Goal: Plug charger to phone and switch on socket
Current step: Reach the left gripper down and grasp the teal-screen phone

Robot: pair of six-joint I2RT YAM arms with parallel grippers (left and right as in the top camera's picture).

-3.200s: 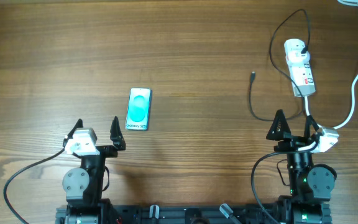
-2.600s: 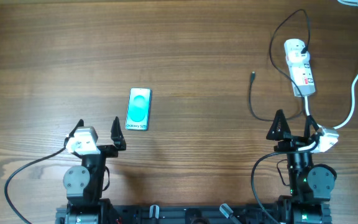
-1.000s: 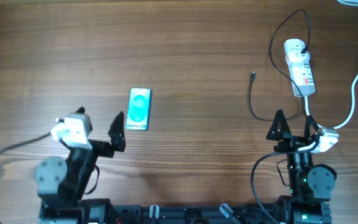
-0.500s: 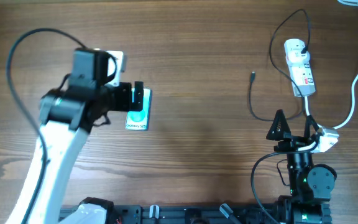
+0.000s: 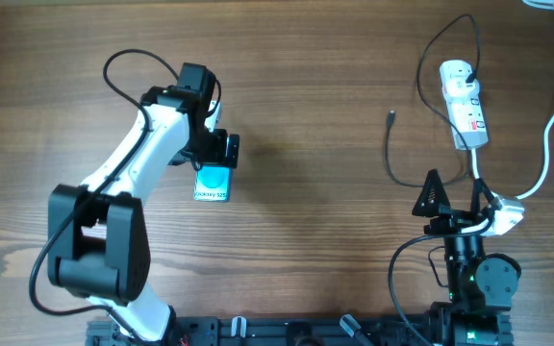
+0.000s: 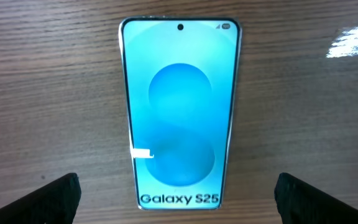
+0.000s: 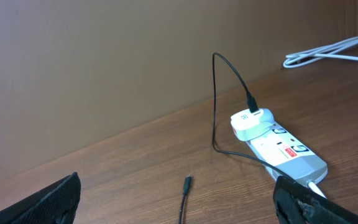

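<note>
Basically nothing done yet. Left fingers (image 6: 55,199) are spread wide and empty over the phone (image 6: 179,112), which lies flat on the table (image 5: 306,77). Right fingers (image 7: 42,202) are open and empty. Charger (image 5: 391,116) plug lies loose near the socket (image 5: 464,106), well apart from the phone. Plugging and switching both remain.

The left arm (image 5: 128,159) has white links, black joints, black cable.

A robotics lab or test bench is suggested rather than a home. Two robot arms, the left arm (image 5: 133,165) and the right arm (image 5: 489,279), are mounted on a black rail (image 5: 287,332) along the near edge of a wood-grain table (image 5: 315,77). A plain brown wall (image 7: 104,62) is seen behind the far edge, and a socket (image 5: 464,106) and a loose white cable (image 7: 316,55) are laid near the far right corner.
</note>
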